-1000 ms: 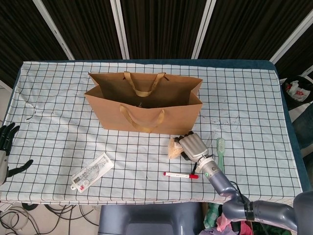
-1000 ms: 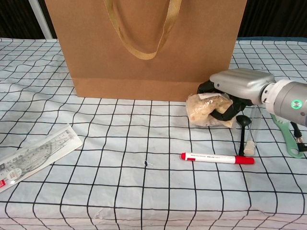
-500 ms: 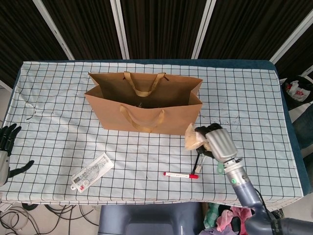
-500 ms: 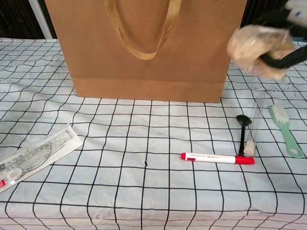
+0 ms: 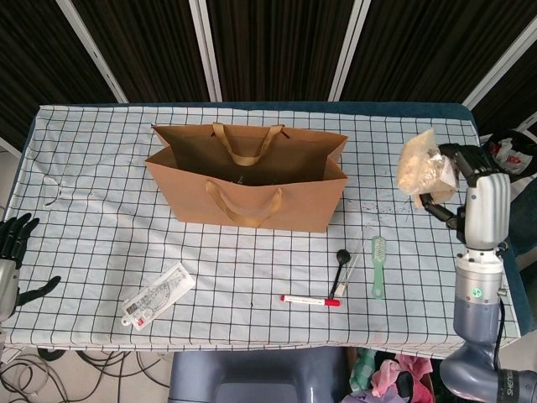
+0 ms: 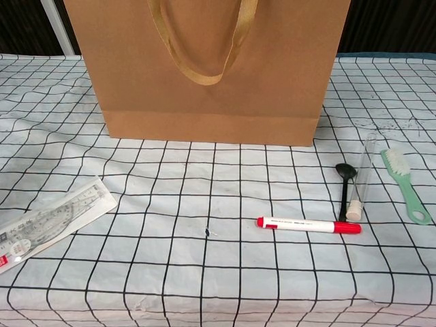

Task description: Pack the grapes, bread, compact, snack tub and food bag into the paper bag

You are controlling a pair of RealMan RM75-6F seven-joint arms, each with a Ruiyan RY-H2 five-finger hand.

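One hand, the right hand (image 5: 471, 186), is raised over the far right edge of the counter (image 5: 101, 168), its dark fingers (image 5: 440, 204) curled around the bread (image 5: 422, 170), a pale crumbly lump in clear wrap held well to the right of the paper bag (image 5: 252, 180). Only the head view shows this; the chest view shows neither hand. The left hand (image 5: 12, 260) sits at the picture's left edge above the counter, fingers spread and holding nothing, partly cut off by the frame.

A white cloth with a dark grid covers the counter. The paper bag stands open in the middle, handles hanging down; its inside is too shadowed to make out. In front of it lie a black spoon (image 6: 343, 187), a clear tube (image 6: 362, 174), a green brush (image 6: 404, 184), a red-capped marker (image 6: 308, 224) and a printed flat packet (image 6: 48, 221). Dark panels with pale strips fill the room behind.
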